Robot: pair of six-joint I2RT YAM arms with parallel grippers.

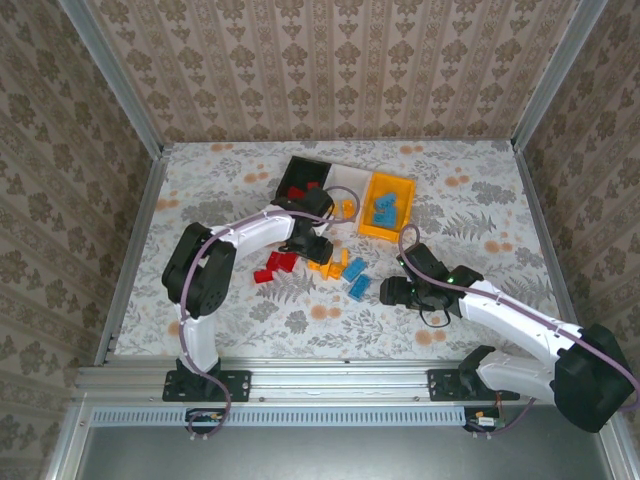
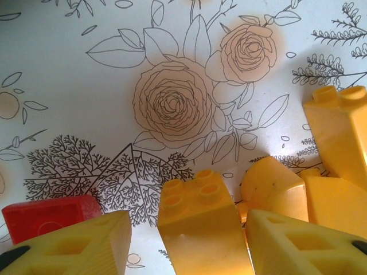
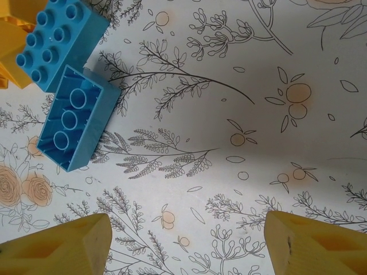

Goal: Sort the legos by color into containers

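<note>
The left end effector [image 2: 186, 220] is seen half open astride an orange brick [image 2: 198, 212] on the worktop [image 2: 86, 86] (a gap shows beside it), masked by the wrist [image 1: 312, 205] from above; the right end effector [image 3: 186, 223] is held wide, empty, near blue bricks [image 3: 71, 123].

**Left wrist view.** Cut off by the lower edge: both fingers [image 2: 74, 243] of the left gripper [image 2: 186, 240], and the near end of the orange brick [image 2: 198, 223] standing between them. Partly hidden behind one finger: a red brick [image 2: 49, 213]. Cut by the right edge: further orange bricks [image 2: 338, 134].

**Right wrist view.** Cut off at the bottom: the fingers [image 3: 57, 246] of the right gripper [image 3: 183, 246]. Cut off at the top left corner: a blue brick [image 3: 60, 37] and an orange piece [image 3: 8, 63], shape not to be told.

**Top view.** Covered in part by the left arm [image 1: 250, 232]: the white bin [image 1: 345, 178]. Too small and dark to read: the jaws of either gripper.
</note>
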